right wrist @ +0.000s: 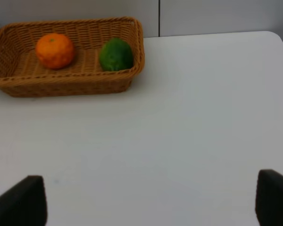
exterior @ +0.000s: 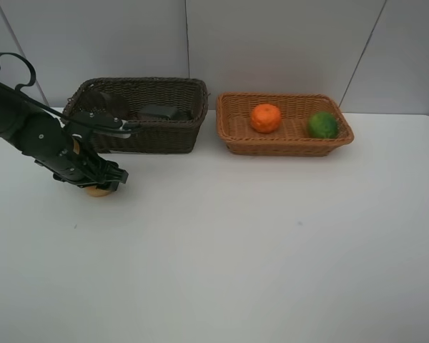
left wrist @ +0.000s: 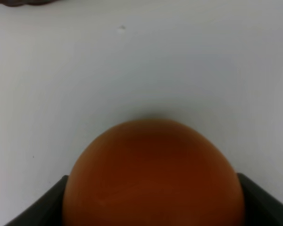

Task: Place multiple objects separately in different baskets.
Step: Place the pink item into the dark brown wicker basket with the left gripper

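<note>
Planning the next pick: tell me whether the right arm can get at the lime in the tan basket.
Probably yes. The lime lies uncovered in the shallow tan basket, apart from the orange, and the right gripper stands open with bare table between.

No readable text, labels, brands, numbers or signs anywhere; dark items in dark brown basket (exterior: 139, 114) too small to tell.

Red-orange fruit (left wrist: 153, 176) betw gripper (left wrist: 151, 207) fingers (left wrist: 37, 209), on white table (left wrist: 141, 70)
</note>
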`<state>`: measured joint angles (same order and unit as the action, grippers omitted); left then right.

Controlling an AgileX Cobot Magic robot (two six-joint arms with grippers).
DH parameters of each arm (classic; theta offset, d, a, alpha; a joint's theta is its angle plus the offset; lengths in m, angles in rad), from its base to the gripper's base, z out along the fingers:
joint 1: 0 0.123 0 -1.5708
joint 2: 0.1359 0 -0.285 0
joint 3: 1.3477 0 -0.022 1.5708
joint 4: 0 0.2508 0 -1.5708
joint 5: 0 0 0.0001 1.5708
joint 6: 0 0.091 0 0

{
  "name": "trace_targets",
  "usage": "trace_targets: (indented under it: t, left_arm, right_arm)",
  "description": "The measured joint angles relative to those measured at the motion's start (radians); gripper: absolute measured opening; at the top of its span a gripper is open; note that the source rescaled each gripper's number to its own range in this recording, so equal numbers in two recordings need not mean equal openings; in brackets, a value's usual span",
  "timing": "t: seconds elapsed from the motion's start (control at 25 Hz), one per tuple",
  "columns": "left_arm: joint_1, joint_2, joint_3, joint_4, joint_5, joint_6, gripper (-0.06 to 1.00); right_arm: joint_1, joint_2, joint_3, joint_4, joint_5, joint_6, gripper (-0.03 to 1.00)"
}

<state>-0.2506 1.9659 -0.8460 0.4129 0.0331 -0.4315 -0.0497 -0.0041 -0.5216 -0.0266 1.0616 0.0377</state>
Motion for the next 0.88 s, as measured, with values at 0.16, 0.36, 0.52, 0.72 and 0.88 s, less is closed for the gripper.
trace_targets:
  t: [0.16,0.36,0.52,0.72,0.88]
  left_arm:
    - [0.0,0.0,0.0,0.0,0.002,0.0,0.77]
    - [0.0,-0.054,0.001,-0.007,0.056,0.0,0.77]
    - [-0.002,-0.158,-0.001,-0.056,0.146,0.0,0.77]
    - [-0.074,-0.229,-0.086,-0.104,0.37,0.044,0.77]
    - [-0.157,-0.23,-0.222,-0.163,0.536,0.12,0.77]
  right_arm:
    - [0.0,0.0,0.0,0.0,0.0,0.0,0.92]
    - [0.0,0.0,0.0,0.0,0.0,0.0,0.92]
    - [0.0,0.0,0.0,0.0,0.0,0.0,0.92]
    - [0.0,0.0,0.0,0.0,0.0,0.0,0.92]
    - [0.0,0.0,0.0,0.0,0.0,0.0,0.92]
